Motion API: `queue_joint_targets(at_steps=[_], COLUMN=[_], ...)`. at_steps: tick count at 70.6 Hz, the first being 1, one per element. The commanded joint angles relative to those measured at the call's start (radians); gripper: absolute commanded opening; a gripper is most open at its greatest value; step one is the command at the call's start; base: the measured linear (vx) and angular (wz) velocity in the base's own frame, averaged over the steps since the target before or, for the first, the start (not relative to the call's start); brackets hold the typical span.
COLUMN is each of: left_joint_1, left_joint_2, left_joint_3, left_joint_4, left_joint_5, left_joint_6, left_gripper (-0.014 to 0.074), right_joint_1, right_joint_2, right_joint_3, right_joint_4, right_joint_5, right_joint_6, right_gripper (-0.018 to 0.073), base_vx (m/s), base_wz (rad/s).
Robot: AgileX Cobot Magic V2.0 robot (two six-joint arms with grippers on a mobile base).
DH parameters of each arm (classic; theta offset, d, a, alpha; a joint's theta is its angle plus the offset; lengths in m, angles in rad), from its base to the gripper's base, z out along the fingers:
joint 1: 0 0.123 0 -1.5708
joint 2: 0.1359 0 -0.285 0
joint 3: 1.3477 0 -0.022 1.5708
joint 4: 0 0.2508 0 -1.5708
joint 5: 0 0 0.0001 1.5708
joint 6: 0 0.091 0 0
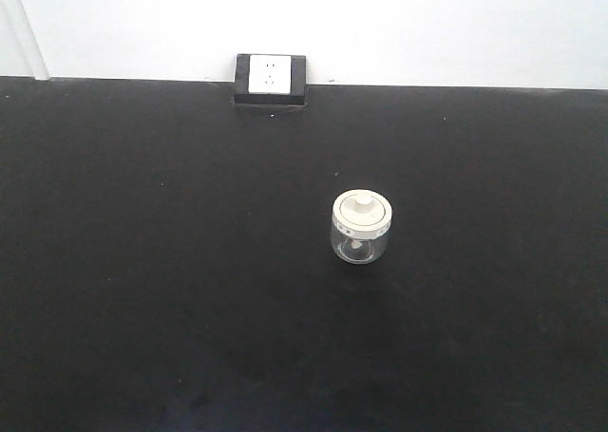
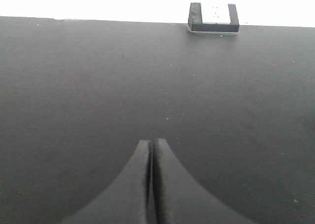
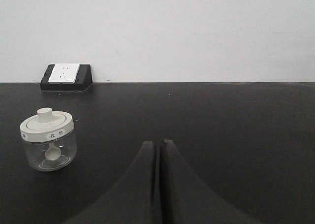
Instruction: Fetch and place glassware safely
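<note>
Both pincers are closed and empty; the jar (image 3: 48, 140) stands upright on the black surface (image 1: 142, 261), ahead-left of the right pincer (image 3: 158, 150) (likely the nearer arm), unseen by the left pincer (image 2: 151, 150).

The counter (image 1: 142, 280) has a matt black surface, smooth, with fine pale specks. The jar (image 1: 361, 229) has a clear, glossy glass body; its lid (image 1: 361, 210) looks like cream-white plastic with a satin finish. The socket (image 1: 271, 78) at the far edge has a glossy white face set in a matt black housing. Both the left gripper (image 2: 151, 150) and right gripper (image 3: 158, 147) appear matt black, probably plastic.
</note>
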Motion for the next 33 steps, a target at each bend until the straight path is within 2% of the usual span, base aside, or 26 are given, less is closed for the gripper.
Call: queue_joint_targets(at_steps=[1, 33], left_joint_1=[0.0, 0.0], left_joint_2=[-0.012, -0.012], left_joint_3=[0.028, 0.028], left_joint_4=[-0.011, -0.011], left_joint_5=[-0.078, -0.078], left_joint_6=[-0.007, -0.007], left_gripper=[-0.0007, -0.0007], right_joint_1=[-0.004, -0.004], right_joint_2=[-0.012, -0.012], right_joint_3=[0.019, 0.019], right_joint_4=[-0.002, -0.002], right_joint_5=[-0.069, -0.069], right_joint_6=[-0.01, -0.01], right_gripper=[-0.0003, -0.0003], base_vx=[0.0, 0.0], base_wz=[0.0, 0.0])
